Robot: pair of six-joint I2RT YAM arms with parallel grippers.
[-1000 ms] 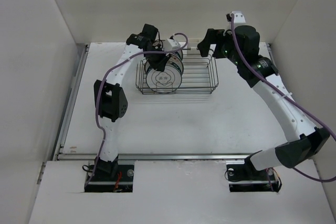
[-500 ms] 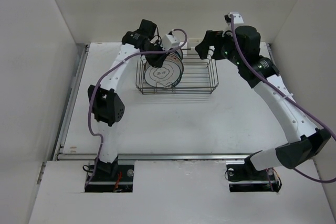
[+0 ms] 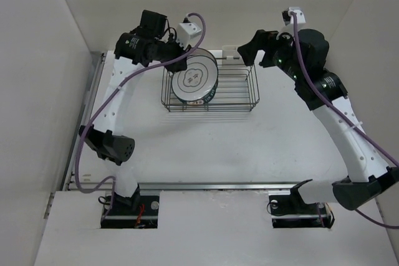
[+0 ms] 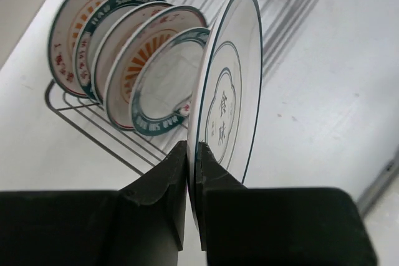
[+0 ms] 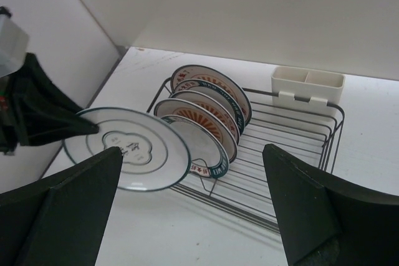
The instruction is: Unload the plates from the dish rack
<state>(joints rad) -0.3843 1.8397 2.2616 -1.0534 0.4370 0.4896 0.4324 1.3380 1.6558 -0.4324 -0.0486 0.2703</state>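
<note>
- Progress: we judge the task early; the only plate outside the slots is the one in hand, not yet set down; about five plates (image 4: 134,60) stand in the dish rack (image 3: 240,95), packed in its left half, to be taken out one at a time.
- Left gripper (image 4: 192,147): clamped on the rim of the held plate (image 4: 227,91), one finger on each face; the pinch sits at the lower edge of the plate, bottom centre of the left wrist frame.
- Right gripper (image 5: 192,154): jaws spread wide, nothing between them; it hovers near the cream holder (image 5: 307,85) at the rack's far edge.
- Where the held plate is: in the top view, over the left part of the rack, upper centre of frame; it appears clear of the dividers, though we cannot confirm the gap.
- Orientation: the left wrist view shows it nearly edge-on, long axis running from bottom centre up toward top centre, printed face turned to the right of frame; the top view shows that face as a near-full circle, so we judge it tilted up toward the overhead camera.
</note>
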